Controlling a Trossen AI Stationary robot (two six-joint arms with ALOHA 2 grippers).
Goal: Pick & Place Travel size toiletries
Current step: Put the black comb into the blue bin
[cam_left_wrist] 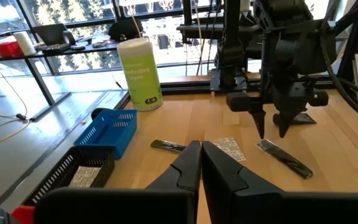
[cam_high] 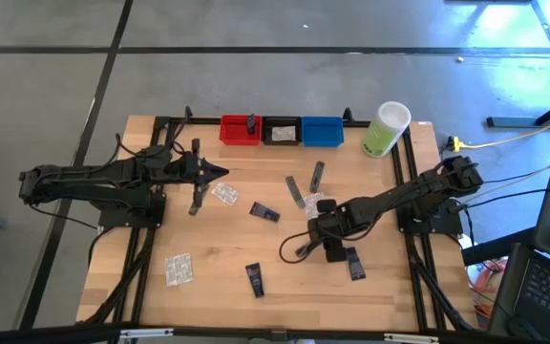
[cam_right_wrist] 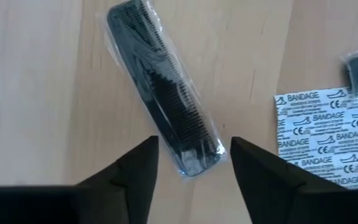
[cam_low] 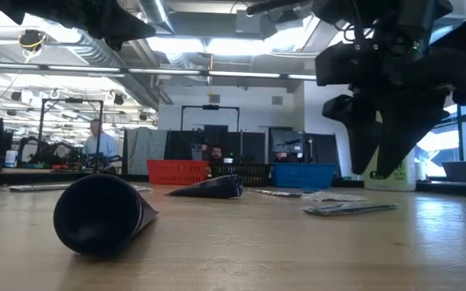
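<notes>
My right gripper (cam_right_wrist: 194, 163) is spread over the wrapped comb (cam_right_wrist: 165, 86) lying flat mid-table beside a bandage packet (cam_right_wrist: 328, 134); looks light, stiff, slippery, so I'd pinch across its spine.

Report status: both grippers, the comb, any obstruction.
Right gripper open over packaged comb. Left gripper shut, waiting near bins. Bandage packet lies beside comb.

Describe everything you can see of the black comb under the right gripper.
The black comb is a slim plastic pocket comb sealed in a clear wrapper, fine teeth along one long edge. It lies flat on the wooden table, angled diagonally, one rounded end between the open fingers of the right gripper, which do not touch it. A white bandage packet lies beside it, apart.
</notes>
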